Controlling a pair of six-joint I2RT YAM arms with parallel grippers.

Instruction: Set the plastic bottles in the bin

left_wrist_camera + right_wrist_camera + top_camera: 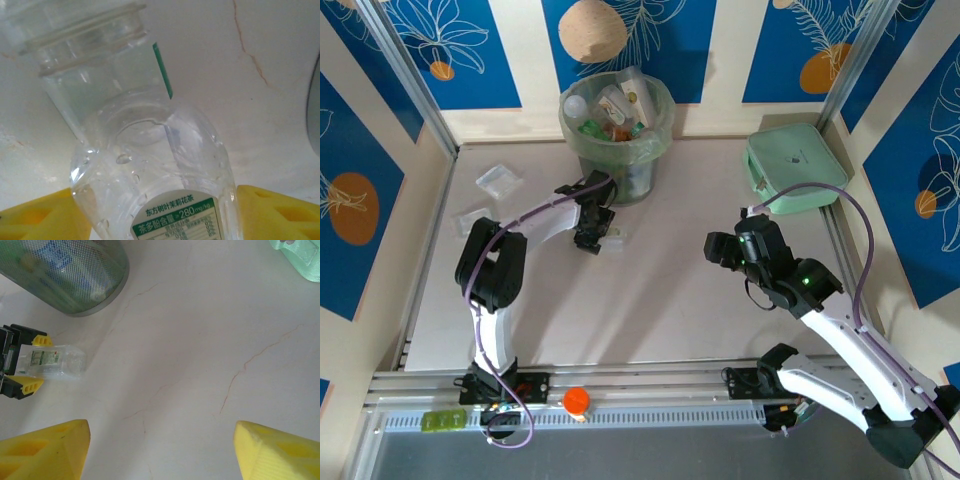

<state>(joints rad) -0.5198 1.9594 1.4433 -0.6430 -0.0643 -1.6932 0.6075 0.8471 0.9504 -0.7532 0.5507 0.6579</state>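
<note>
The left hand [594,236] is at a clear bottle [150,165]; in the left wrist view its yellow fingers [40,217] sit at both sides of the bottle's body, level with a green and white printed label; whether they squeeze it yet, and how hard, cannot be told. The bottle lies on its side on the worktop [660,290], its far end pointing away from the hand; the right wrist view shows it low and flat on the pale surface, between the fingers across its width.

Just behind this hand stands the bin [652,165], round and pale green with a thin clear liner, close to the back wall; the bottle is near the bin's foot but apart from it. Inside the bin lie several other bottles [612,104], heaped up near the rim; white, clear and green ones can be made out.

The right hand [162,455] is wide open; its two yellow fingers stand far apart with nothing between them; it hangs over a bare stretch of worktop on the right side, facing towards the bin.

Behind the right hand, in the back right corner, sits a flat mint green box [795,165]; to the left of the bin lie two flat clear trays [498,178], well apart from both hands; an orange round thing [577,401] rests on the rail at the near edge, between the two arm bases.
</note>
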